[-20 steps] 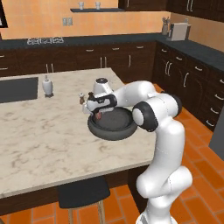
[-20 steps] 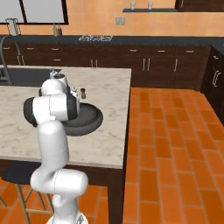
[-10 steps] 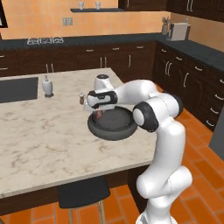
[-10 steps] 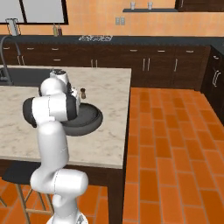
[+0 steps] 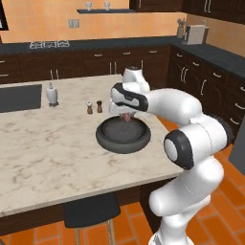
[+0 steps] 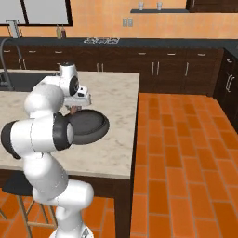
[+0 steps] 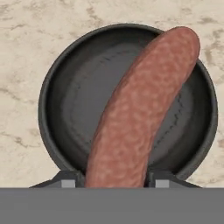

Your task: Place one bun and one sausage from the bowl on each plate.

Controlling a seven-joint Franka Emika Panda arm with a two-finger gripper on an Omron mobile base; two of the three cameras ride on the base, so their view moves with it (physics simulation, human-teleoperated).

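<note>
In the hand view a long reddish-brown sausage sticks out from my gripper, which is shut on its near end. Straight below lies the wide dark bowl; the part of its inside that the sausage does not cover looks bare. From the left base view my gripper hangs just over the far rim of the bowl on the marble island, with the sausage a small pinkish bit under it. In the right base view the bowl sits beside my arm. The plates are out of view.
Two small shakers stand just left of the bowl, and a white bottle stands further left by the dark sink. A dark stool sits under the island's near edge. The island's right edge drops to orange floor tiles.
My hand has risen and shifted a little to the right over the bowl, carrying the sausage with it. The bowl and shakers have stayed put.
</note>
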